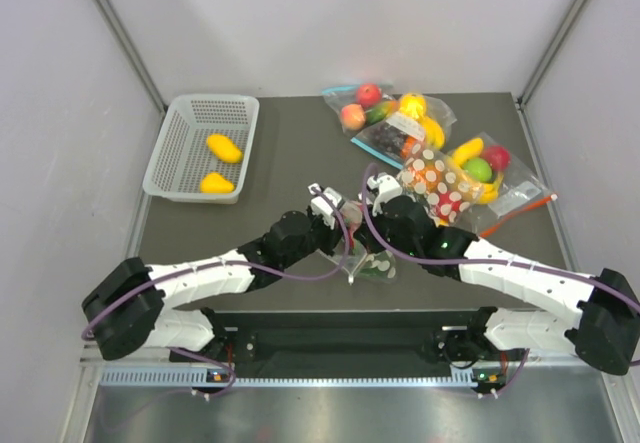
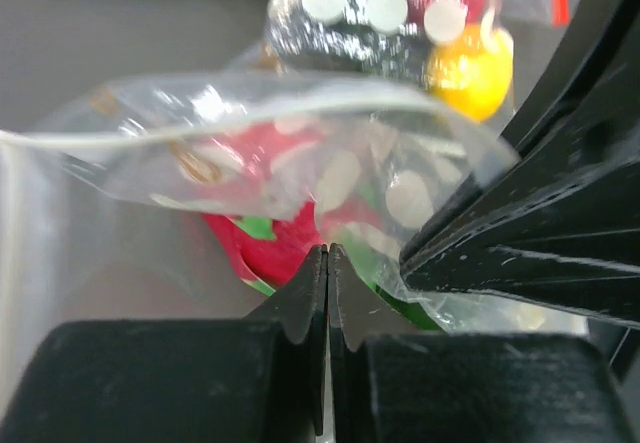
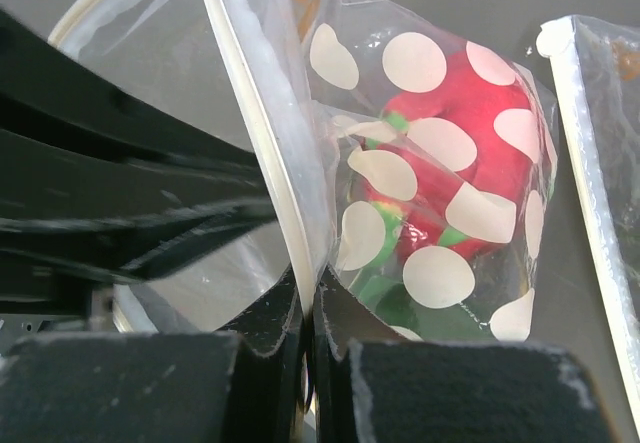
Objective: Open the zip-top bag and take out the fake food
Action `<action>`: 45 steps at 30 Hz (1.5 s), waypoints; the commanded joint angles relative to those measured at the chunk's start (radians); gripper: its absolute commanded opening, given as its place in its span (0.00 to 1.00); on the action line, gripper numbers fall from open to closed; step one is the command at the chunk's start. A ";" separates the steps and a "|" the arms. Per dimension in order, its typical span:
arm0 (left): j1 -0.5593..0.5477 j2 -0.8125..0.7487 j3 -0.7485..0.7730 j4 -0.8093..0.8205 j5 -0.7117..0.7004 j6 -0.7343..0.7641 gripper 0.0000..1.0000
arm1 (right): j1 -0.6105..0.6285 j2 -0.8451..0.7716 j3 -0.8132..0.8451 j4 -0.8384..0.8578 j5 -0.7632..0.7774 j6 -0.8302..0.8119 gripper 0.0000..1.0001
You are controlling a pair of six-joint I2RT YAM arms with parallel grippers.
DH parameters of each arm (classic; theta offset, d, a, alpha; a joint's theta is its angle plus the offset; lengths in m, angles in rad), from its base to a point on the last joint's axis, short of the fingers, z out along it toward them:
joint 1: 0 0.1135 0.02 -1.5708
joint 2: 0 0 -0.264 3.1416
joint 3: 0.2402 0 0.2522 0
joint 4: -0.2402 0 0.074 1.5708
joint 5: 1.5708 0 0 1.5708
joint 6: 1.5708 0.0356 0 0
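Jaws tight on zip-top bag (image 3: pixel 380 233) (fake food (image 3: pixel 475 98) inside)

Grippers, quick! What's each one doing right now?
Left gripper: shut, seemingly empty, at the zip-top bag's mouth.
Right gripper: shut, pinching the same bag's rim.

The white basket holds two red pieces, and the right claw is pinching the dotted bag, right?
Not quite. The two pieces in the white basket are yellow, not red; the top view shows it. The right claw is indeed pinching the dotted bag.
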 commanded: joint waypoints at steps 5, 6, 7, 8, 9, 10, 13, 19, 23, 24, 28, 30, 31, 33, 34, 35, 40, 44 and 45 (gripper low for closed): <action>-0.006 0.121 0.037 0.036 0.083 -0.093 0.14 | 0.010 -0.047 0.048 -0.015 0.025 0.007 0.00; -0.011 0.130 0.040 0.048 0.081 -0.104 0.21 | 0.009 -0.049 0.045 -0.018 0.026 0.006 0.00; -0.012 0.152 0.043 0.050 0.080 -0.116 0.24 | 0.009 -0.052 0.044 -0.018 0.030 0.009 0.00; -0.012 0.161 0.046 0.048 0.075 -0.123 0.27 | 0.009 -0.055 0.044 -0.020 0.028 0.009 0.00; -0.014 0.172 0.047 0.054 0.077 -0.126 0.29 | 0.009 -0.055 0.042 -0.018 0.028 0.010 0.00; -0.014 0.188 0.044 0.071 0.078 -0.138 0.31 | 0.010 -0.058 0.042 -0.018 0.028 0.010 0.00; -0.022 0.213 0.032 0.120 0.084 -0.158 0.38 | 0.009 -0.060 0.042 -0.017 0.022 0.012 0.00; -0.038 0.250 0.032 0.177 0.084 -0.187 0.46 | 0.009 -0.061 0.034 -0.011 0.013 0.012 0.00; -0.045 0.297 0.093 0.091 0.037 -0.190 0.47 | 0.010 -0.063 0.024 0.005 0.002 0.013 0.00; -0.045 0.316 0.098 0.080 0.031 -0.192 0.47 | 0.009 -0.063 0.024 0.005 -0.001 0.013 0.00; -0.049 0.347 0.119 0.054 0.002 -0.216 0.47 | 0.012 -0.067 0.015 0.017 -0.015 0.016 0.00; -0.057 0.360 0.141 0.028 -0.026 -0.224 0.47 | 0.012 -0.066 0.008 0.025 -0.018 0.016 0.00; -0.058 0.367 0.147 0.025 -0.044 -0.227 0.48 | 0.010 -0.066 0.007 0.026 -0.023 0.016 0.00; -0.060 0.379 0.159 0.022 -0.058 -0.235 0.49 | 0.010 -0.061 0.002 0.037 -0.030 0.018 0.00; -0.060 0.380 0.165 0.021 -0.078 -0.238 0.49 | 0.010 -0.061 0.001 0.040 -0.033 0.019 0.00; -0.060 0.383 0.167 0.020 -0.084 -0.241 0.48 | 0.010 -0.061 -0.001 0.043 -0.035 0.019 0.00; -0.060 0.396 0.167 0.025 -0.100 -0.226 0.03 | 0.010 -0.071 -0.007 0.043 -0.033 0.013 0.00; -0.060 0.352 0.150 0.002 -0.098 -0.210 0.00 | 0.010 -0.083 -0.016 0.034 -0.024 0.012 0.00; -0.060 0.333 0.143 -0.004 -0.101 -0.209 0.00 | 0.010 -0.087 -0.019 0.032 -0.018 0.009 0.00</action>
